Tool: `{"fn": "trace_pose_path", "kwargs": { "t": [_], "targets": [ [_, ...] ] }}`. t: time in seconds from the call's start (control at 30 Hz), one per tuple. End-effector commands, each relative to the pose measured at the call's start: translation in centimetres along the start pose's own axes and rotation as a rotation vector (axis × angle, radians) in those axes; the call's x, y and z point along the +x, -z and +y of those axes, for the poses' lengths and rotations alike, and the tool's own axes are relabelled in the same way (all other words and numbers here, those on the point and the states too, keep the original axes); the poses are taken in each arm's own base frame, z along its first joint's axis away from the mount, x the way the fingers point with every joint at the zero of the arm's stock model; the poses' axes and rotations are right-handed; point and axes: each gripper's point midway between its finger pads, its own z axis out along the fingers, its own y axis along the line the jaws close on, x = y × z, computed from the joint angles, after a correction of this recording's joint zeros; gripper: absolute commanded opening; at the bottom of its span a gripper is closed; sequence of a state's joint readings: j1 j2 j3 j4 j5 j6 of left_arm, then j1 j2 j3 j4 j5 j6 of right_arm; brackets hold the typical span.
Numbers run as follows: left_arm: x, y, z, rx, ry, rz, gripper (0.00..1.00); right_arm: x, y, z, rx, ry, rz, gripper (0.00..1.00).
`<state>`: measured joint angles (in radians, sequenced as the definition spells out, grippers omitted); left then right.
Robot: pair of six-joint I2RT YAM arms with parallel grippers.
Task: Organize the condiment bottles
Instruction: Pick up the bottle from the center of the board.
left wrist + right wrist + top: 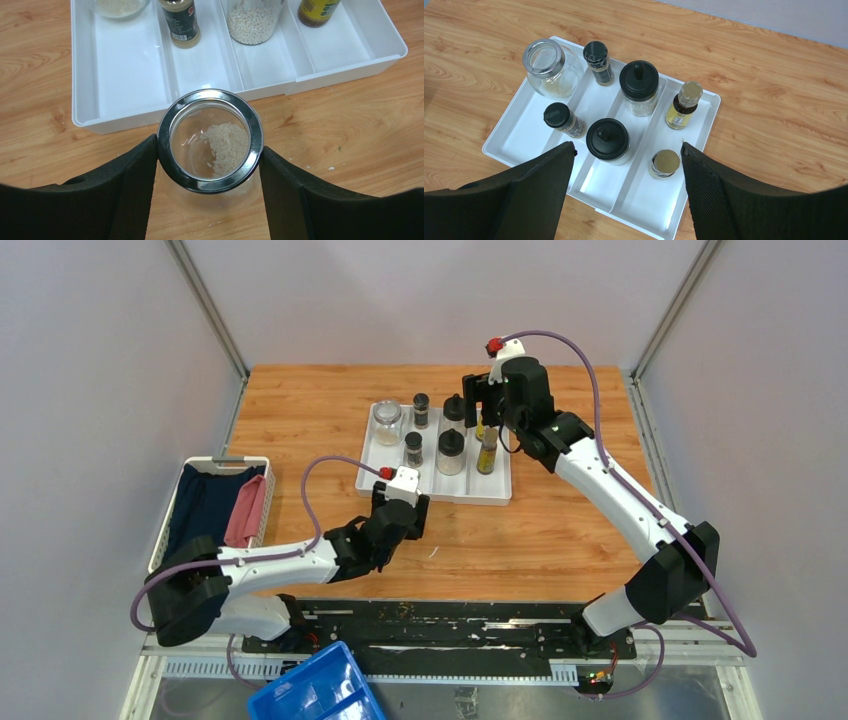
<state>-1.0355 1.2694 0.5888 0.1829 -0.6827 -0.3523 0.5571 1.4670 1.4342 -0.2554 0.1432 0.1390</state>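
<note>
My left gripper [210,146] is shut on a clear glass jar [210,140] with a metal rim and some rice inside. It holds the jar over the wood just in front of the white divided tray [125,75]. In the top view the gripper [408,506] hides this jar. The tray [385,472] holds another glass jar [549,67], two dark shakers [598,62] [563,119], two round black-capped bottles [639,85] [608,140] and two yellow oil bottles [684,104] [664,164]. My right gripper [626,147] is open and empty above the tray's right side [488,392].
A white basket [215,505] with blue and pink cloths stands at the table's left edge. A blue bin [315,695] sits below the near edge. A few rice grains [330,168] lie on the wood near the tray. Grey walls and metal posts surround the table.
</note>
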Motion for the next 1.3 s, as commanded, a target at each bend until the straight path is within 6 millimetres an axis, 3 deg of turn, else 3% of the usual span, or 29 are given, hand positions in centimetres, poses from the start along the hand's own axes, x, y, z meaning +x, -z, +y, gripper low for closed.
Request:
{"fn": "trace_pose_path", "kwargs": {
  "t": [0.0, 0.43, 0.7, 1.1, 1.27],
  "targets": [
    [-3.0, 0.7, 0.3, -0.031, 0.055, -0.079, 0.00, -0.1, 0.4, 0.2, 0.005, 0.005, -0.005, 0.81],
    [-8.3, 3.7, 2.3, -0.123, 0.055, -0.120, 0.00, -1.0, 0.6, 0.3, 0.002, 0.000, -0.025, 0.81],
    [-10.2, 4.1, 4.0, -0.232, -0.019, -0.137, 0.00, -2.1, 0.6, 0.4, -0.001, 0.000, -0.044, 0.82],
    [-11.6, -0.1, 7.1, -0.173, -0.039, -0.076, 0.00, -3.7, -0.3, 0.1, 0.009, 0.017, -0.060, 0.82],
    [-11.9, -2.2, 7.3, -0.105, -0.023, -0.079, 0.00, -4.0, -1.2, 0.0, 0.005, 0.019, -0.057, 0.82]
  ]
}}
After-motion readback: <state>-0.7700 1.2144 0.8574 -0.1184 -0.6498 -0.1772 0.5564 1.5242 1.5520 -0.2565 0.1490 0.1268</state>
